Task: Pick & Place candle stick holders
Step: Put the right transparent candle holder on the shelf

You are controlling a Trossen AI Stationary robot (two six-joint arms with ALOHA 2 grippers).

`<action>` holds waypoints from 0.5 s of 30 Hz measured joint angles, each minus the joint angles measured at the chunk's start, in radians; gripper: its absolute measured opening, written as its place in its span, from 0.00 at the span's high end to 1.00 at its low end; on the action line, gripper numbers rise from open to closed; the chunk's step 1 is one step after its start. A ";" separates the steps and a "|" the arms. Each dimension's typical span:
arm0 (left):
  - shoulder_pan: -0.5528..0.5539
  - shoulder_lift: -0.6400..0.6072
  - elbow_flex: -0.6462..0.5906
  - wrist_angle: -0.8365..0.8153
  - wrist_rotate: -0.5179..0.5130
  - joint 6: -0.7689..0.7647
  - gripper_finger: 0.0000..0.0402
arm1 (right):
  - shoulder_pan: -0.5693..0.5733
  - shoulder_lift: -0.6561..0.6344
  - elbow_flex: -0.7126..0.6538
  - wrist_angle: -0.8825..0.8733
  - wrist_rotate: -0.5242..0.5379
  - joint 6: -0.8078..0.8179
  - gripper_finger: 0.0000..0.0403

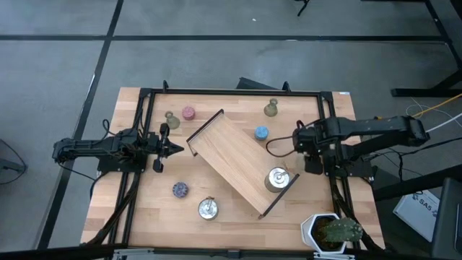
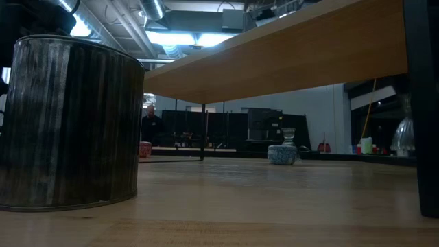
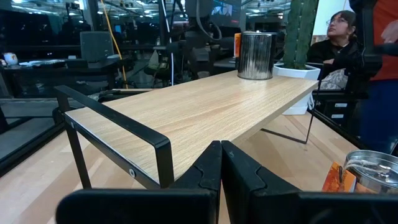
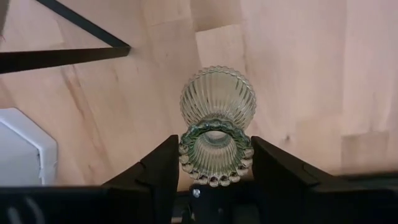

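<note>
Ribbed olive-green glass holder point(image 4: 217, 124) sits clamped between the right gripper point(image 4: 214, 163) fingers, beaded rim toward the wrist, bell end pointing down at the bare wood. In the high view this gripper point(image 1: 306, 152) hangs near the table's point(image 1: 144, 217) right edge, just beside the wooden tray's point(image 1: 234, 155) end where a shiny silver holder point(image 1: 276, 178) stands, probably the drop-off. The left gripper point(image 3: 220, 163) waits clenched and empty by the left edge.
</note>
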 joint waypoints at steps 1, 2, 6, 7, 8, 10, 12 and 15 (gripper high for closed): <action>0.000 0.000 0.000 0.000 0.000 0.000 0.99 | -0.009 0.000 0.013 -0.015 0.000 0.000 0.55; 0.000 0.000 0.000 0.000 0.000 0.000 0.99 | -0.019 0.000 0.026 -0.031 0.000 0.000 0.55; 0.000 0.000 0.000 0.000 0.000 0.000 0.99 | -0.060 0.000 0.088 -0.091 0.011 0.000 0.55; 0.000 0.000 0.000 0.000 0.000 0.000 0.99 | -0.072 0.004 0.108 -0.106 0.011 0.000 0.55; 0.000 0.000 0.000 0.000 0.000 0.000 0.99 | -0.085 0.010 0.128 -0.122 0.011 0.000 0.55; 0.000 0.000 0.000 0.000 0.000 0.000 0.99 | -0.110 0.024 0.173 -0.166 0.011 0.000 0.55; 0.000 0.000 0.000 0.000 0.000 0.000 0.99 | -0.139 0.045 0.221 -0.208 0.011 -0.001 0.55; 0.000 0.000 0.000 0.000 0.000 0.000 0.99 | -0.179 0.081 0.294 -0.255 0.016 -0.004 0.55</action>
